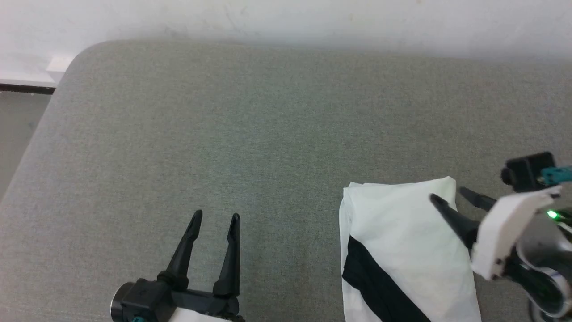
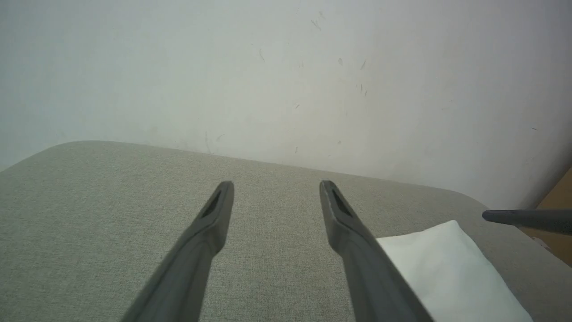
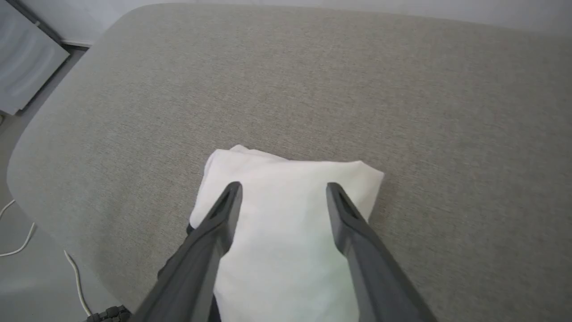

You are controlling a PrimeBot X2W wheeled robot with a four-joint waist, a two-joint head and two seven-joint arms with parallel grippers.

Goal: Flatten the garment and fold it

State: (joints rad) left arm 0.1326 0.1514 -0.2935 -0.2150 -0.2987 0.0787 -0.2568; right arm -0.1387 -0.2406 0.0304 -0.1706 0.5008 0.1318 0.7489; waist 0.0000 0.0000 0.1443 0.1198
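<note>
The garment (image 1: 402,241) lies folded into a compact white packet with a black sleeve band across its near-left part, at the lower right of the grey cushion (image 1: 268,125). My right gripper (image 1: 447,196) hovers over the packet's far right corner, jaws open, nothing between them. In the right wrist view the garment (image 3: 286,214) lies under the open right gripper (image 3: 283,188). My left gripper (image 1: 216,216) stands open over bare cushion, well left of the garment. In the left wrist view the open left gripper (image 2: 276,184) has the garment (image 2: 447,268) to its right.
A pale wall (image 1: 286,18) runs behind the cushion. The cushion's rounded far-left corner (image 1: 85,53) drops to the floor (image 3: 27,250), where a white cable (image 3: 71,273) lies. One right finger (image 2: 527,219) enters the left wrist view at the right edge.
</note>
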